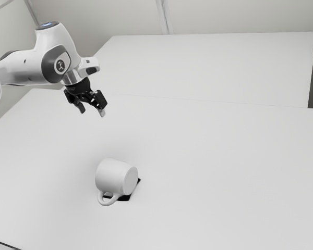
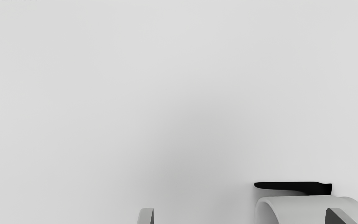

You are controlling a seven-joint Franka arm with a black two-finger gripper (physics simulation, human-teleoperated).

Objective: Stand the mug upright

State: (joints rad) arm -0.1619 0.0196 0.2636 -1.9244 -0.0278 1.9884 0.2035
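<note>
The mug [image 1: 112, 176] lies on its side on the counter [image 1: 224, 166], not upright, and below the arm in the exterior view. Its long axis runs across that view, sloping a little down to the exterior view's right; the round base [image 1: 130, 180] faces to this side and somewhat toward the camera, and the mouth is turned to the exterior view's left. The handle [image 1: 107, 203] sticks out from the side of the body which is near to the camera. A flat black shape [image 1: 125, 198] shows by the mug, partly hidden behind it; what it is, one cannot tell. The counter is plain, pale and smooth, with a second white surface [image 1: 208, 65] beyond it, and behind stand light grey walls [image 1: 115, 21] with a narrow vertical strip [image 1: 165, 18]. The gripper [image 1: 92, 111] is above the counter, well apart from the mug. Its fingers [image 2: 145, 217] stand wide open and grip nothing. The wrist view gives the rim [image 2: 266, 199] and a part of the hollow inside, which the exterior view hides; one fingertip there overlaps the mug's body. The exterior view, for its part, gives the whole handle and the base.
</note>
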